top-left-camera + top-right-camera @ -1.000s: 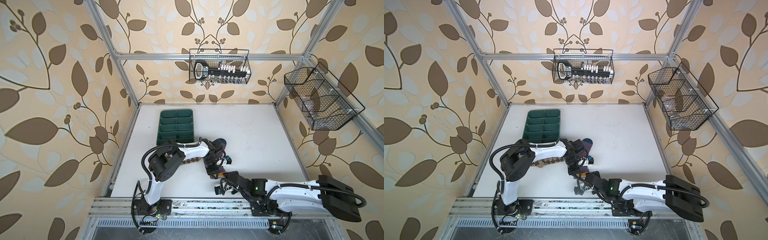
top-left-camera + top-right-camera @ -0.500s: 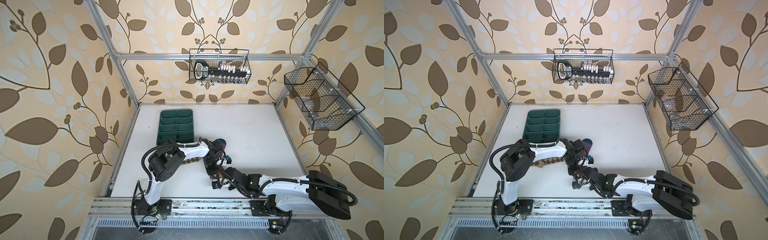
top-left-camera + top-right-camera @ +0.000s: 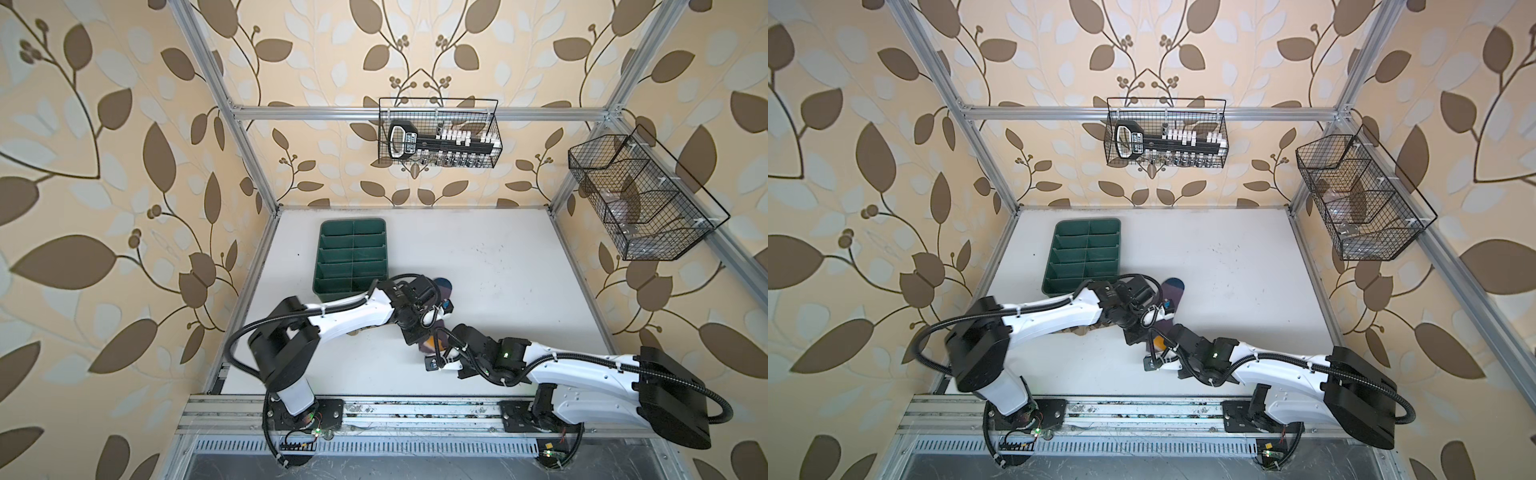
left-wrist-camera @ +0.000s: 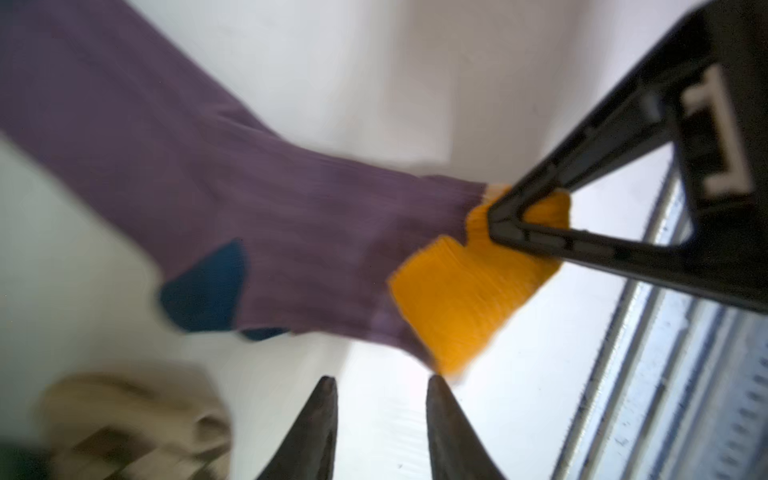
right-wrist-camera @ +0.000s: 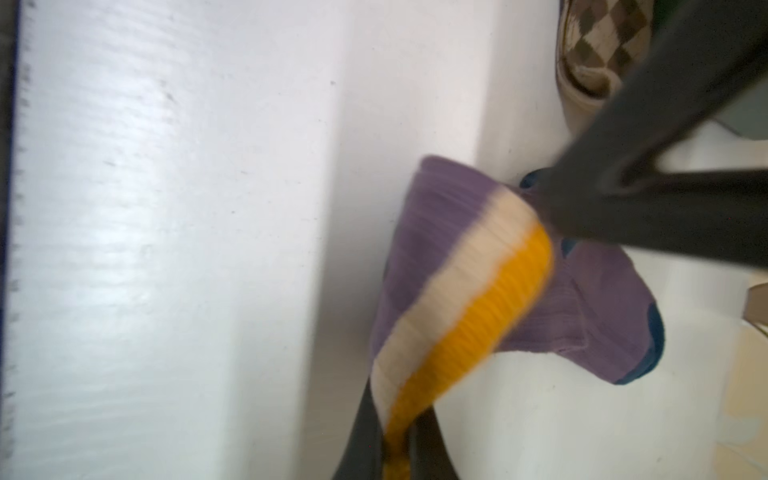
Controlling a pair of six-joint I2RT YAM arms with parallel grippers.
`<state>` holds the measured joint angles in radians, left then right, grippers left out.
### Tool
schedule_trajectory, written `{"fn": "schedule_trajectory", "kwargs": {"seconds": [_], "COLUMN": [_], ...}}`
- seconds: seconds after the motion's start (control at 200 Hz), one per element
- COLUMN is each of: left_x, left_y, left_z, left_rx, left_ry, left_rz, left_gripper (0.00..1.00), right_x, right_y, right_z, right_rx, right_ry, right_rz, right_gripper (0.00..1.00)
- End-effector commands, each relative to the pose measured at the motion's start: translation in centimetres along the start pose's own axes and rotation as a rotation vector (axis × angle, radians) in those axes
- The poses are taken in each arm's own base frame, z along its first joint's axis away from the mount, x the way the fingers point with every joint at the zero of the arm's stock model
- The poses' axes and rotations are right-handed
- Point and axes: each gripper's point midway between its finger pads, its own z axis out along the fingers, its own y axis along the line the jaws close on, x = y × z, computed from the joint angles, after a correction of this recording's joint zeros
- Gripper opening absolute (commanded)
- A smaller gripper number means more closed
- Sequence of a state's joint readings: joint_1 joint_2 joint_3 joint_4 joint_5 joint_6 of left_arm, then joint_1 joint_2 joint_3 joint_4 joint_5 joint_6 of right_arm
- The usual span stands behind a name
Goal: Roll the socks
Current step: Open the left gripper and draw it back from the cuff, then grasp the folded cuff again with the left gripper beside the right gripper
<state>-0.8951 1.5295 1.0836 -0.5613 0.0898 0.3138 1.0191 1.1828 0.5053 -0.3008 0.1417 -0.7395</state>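
Observation:
The purple sock [image 4: 257, 199] with a navy heel lies flat on the white table, its toe [image 3: 1173, 287] showing past the left arm in a top view. My right gripper [image 5: 395, 436] is shut on its orange-yellow cuff [image 5: 469, 332] and holds that end lifted; the left wrist view shows the fingertips [image 4: 505, 220] pinching the cuff [image 4: 461, 291]. My left gripper [image 4: 381, 388] is open just beside the cuff, with nothing between its fingers. The tan argyle sock [image 4: 137, 415] lies bunched close by [image 5: 602, 41], mostly under the left arm in both top views.
A green compartment tray [image 3: 353, 249] stands at the back left of the table, near the left arm's elbow. Wire baskets hang on the back wall [image 3: 438, 139] and the right wall [image 3: 640, 199]. The metal front rail [image 4: 665, 374] runs close to the cuff.
The right gripper has reached in to the purple sock's cuff and shut on it. The left gripper has opened and let go of the sock.

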Motion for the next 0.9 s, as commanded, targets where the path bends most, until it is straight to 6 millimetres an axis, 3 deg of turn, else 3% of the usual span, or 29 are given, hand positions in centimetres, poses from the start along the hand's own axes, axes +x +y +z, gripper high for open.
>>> {"fn": "schedule_trajectory", "kwargs": {"seconds": [0.0,0.07,0.145,0.225,0.285,0.375,0.445,0.665,0.895], "left_x": [-1.2,-0.2,0.9,1.6,1.8,2.8,3.9,4.4,4.9], "left_y": [6.6,8.2,8.4,7.0,4.6,0.2,-1.6,-2.4,-4.5], "left_z": [-8.2,-13.1,-17.8,-21.5,-22.5,-21.7,-20.6,-16.6,-10.7], "left_rx": [-0.426,-0.586,-0.67,-0.642,-0.535,-0.342,-0.263,-0.304,-0.465], "left_ry": [-0.198,-0.294,-0.402,-0.511,-0.564,-0.554,-0.5,-0.359,-0.217], "left_rz": [-0.103,-0.134,-0.148,-0.13,-0.036,0.186,0.294,0.47,0.741], "left_gripper": [0.4,0.44,0.48,0.5,0.5,0.49,0.49,0.55,0.58], "right_x": [-0.3,-0.2,-0.5,-1.0,-1.5,-2.0,-2.1,-2.1,-2.2], "right_y": [2.0,2.5,2.5,2.5,2.5,2.8,3.2,3.4,3.0], "right_z": [-0.3,-0.2,-0.2,-0.3,-0.5,-0.7,-0.7,1.4,3.1], "right_rx": [-0.151,-0.188,-0.203,-0.241,-0.284,-0.372,-0.461,-0.644,-0.717], "right_ry": [-0.009,0.003,0.001,-0.016,-0.032,-0.037,-0.012,0.098,0.122], "right_rz": [0.052,0.053,0.058,0.075,0.095,0.126,0.147,0.262,0.32], "right_gripper": [0.0,0.0,0.0,0.0,0.0,0.0,0.0,0.0,0.0]}}
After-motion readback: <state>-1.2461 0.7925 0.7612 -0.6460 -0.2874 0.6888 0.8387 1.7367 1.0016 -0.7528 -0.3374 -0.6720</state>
